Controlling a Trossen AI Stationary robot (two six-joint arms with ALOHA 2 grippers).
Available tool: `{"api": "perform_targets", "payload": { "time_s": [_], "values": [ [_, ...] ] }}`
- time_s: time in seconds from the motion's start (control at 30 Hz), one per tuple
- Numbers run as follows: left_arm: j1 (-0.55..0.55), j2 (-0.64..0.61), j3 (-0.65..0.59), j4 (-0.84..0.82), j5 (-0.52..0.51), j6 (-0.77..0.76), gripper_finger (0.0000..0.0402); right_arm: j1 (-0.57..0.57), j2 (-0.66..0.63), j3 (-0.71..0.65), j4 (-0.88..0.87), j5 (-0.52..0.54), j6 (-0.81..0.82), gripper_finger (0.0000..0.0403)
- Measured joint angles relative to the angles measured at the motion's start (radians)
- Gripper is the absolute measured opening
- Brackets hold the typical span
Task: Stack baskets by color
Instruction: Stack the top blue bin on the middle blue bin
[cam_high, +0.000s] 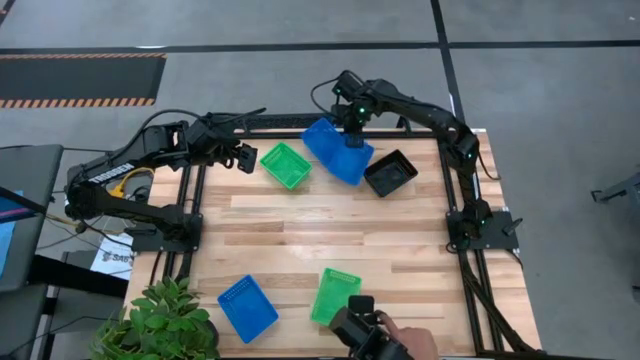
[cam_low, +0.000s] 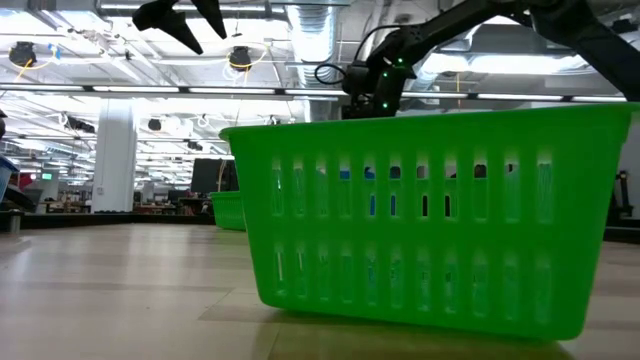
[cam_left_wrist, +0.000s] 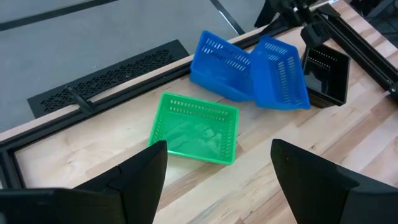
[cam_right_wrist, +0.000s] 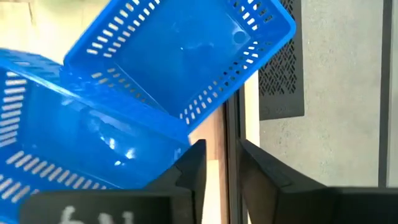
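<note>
Baskets: two blue baskets (cam_high: 338, 150) sit at the far edge of the table under the right arm, one tipped half into the other and not yet nested flat.
Right gripper (cam_right_wrist: 217, 163): above the far rim of the blue pair; its fingers stand a narrow gap apart with nothing visibly between them, so it seems to be letting go.
Upper blue basket (cam_right_wrist: 180, 53): tilted, one corner hanging past the table edge, leaning on the lower blue basket (cam_right_wrist: 74, 140).
Left gripper (cam_left_wrist: 217, 171): jaws spread wide, holding nothing, hovering near the far left over a green basket (cam_left_wrist: 196, 127) that lies upright just beside the blue pair.
Black basket (cam_high: 390, 172): on the table, touching or just beside the blue pair on the right side.
Near edge: a third blue basket (cam_high: 247, 307) and a second green basket (cam_high: 335, 295) stand apart from each other; a person's hand (cam_high: 410, 342) holds a dark object just beside the green one.
Plant (cam_high: 165, 325): at the near left corner, off the work.
Handling: these look light, stiff, thin-walled plastic, likely to slide on the wood and tip when nudged.
Where to grip: best pinched over one long rim wall, a finger inside and one outside; the slotted wall should give purchase.
</note>
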Motion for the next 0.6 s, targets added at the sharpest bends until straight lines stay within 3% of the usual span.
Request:
{"api": "perform_targets", "payload": {
  "time_s": [0.2, 0.5, 0.6],
  "values": [
    [0.0, 0.0, 0.0, 0.0, 0.0, -0.001, 0.0274, -0.007, 0.0, 0.0, -0.019, -0.016, 0.077, 0.0155],
    [0.0, 0.0, 0.0, -0.001, 0.0, 0.0, 0.0274, -0.091, -0.012, 0.0, -0.136, -0.285, 0.234, 0.0211],
    [0.0, 0.0, 0.0, -0.002, 0.0, 0.0, 0.0274, -0.109, -0.018, 0.0, -0.182, -0.314, 0.238, 0.0217]
  ]
}}
